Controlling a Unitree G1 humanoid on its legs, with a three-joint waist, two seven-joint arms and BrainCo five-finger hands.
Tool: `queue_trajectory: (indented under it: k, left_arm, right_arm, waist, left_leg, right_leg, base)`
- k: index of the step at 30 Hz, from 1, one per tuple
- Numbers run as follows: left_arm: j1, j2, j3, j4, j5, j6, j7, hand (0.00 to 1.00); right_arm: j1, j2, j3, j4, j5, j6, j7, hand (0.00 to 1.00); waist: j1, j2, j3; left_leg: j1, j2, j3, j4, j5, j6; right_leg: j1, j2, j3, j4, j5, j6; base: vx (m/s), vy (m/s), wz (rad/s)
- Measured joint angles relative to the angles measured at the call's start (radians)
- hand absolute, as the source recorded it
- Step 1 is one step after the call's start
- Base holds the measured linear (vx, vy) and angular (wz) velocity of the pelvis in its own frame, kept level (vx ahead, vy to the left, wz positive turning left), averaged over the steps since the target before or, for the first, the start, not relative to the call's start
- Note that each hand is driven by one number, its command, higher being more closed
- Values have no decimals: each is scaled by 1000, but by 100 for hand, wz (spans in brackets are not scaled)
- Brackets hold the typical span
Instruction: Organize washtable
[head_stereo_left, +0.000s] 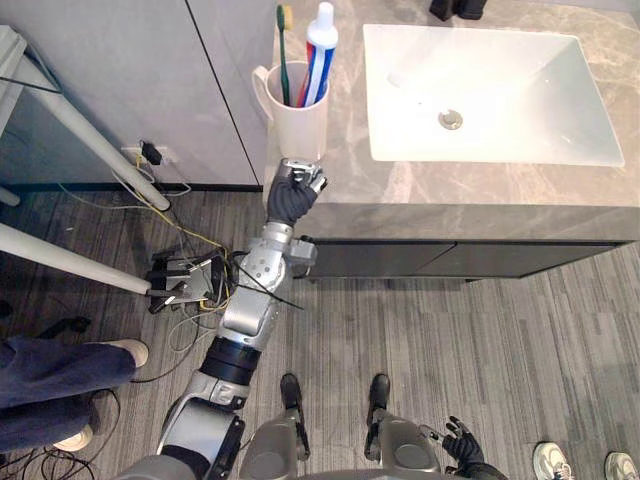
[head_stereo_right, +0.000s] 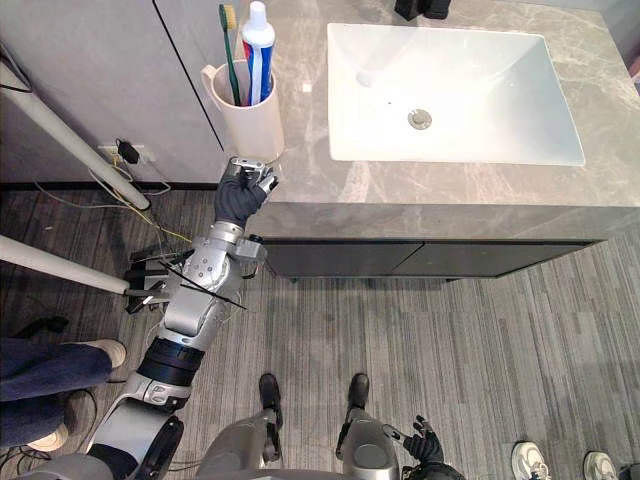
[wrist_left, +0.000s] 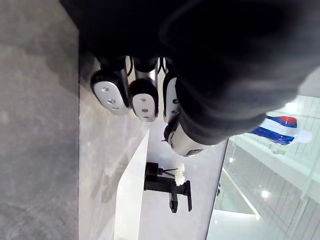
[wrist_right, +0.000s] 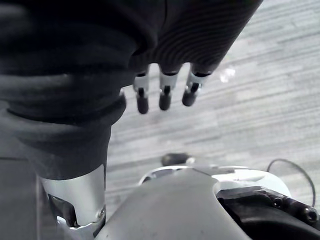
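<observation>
The faucet (head_stereo_left: 455, 8) is cut off by the top edge. The lower parts of the toothbrush (head_stereo_left: 285, 45) and the toothpaste tube (head_stereo_left: 318, 50) are hidden inside the cup (head_stereo_left: 295, 125). Whether the left hand (head_stereo_left: 293, 192), at the counter's (head_stereo_left: 480, 200) front edge just below the cup, touches it cannot be told. The bottom edge cuts the right hand (head_stereo_left: 462, 440) and a person's shoes (head_stereo_left: 555, 462); a trouser leg (head_stereo_left: 50, 370) runs off the left edge.

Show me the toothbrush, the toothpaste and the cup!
toothbrush (head_stereo_left: 285, 60), left eye view, green handle.
toothpaste (head_stereo_left: 318, 55), left eye view, striped tube body.
cup (head_stereo_left: 297, 130), left eye view, front wall.
</observation>
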Motion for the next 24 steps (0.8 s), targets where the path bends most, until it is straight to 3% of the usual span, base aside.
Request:
queue_trajectory:
  k: [12,24]
  left_arm:
    - [-105,4,28,74,-33,31,24,100]
    - [-205,64,39,177,-42,34,43,100]
  right_arm:
    - [3,2,0,-9,-1,0,1,0]
    - [12,2,11,-28,-1,0,0,0]
  waist:
    - [-1,-1,0]
    - [-4,-8,3]
  left_leg:
    - [-17,1,0,11,0,0]
    - [-39,4,0,30,-1,1]
  right_leg:
    - [-16,0,7,6,1,1]
    - [-32,-1,10,12,4,3]
  base:
    - [0,0,0]
    - [-25,-7,0]
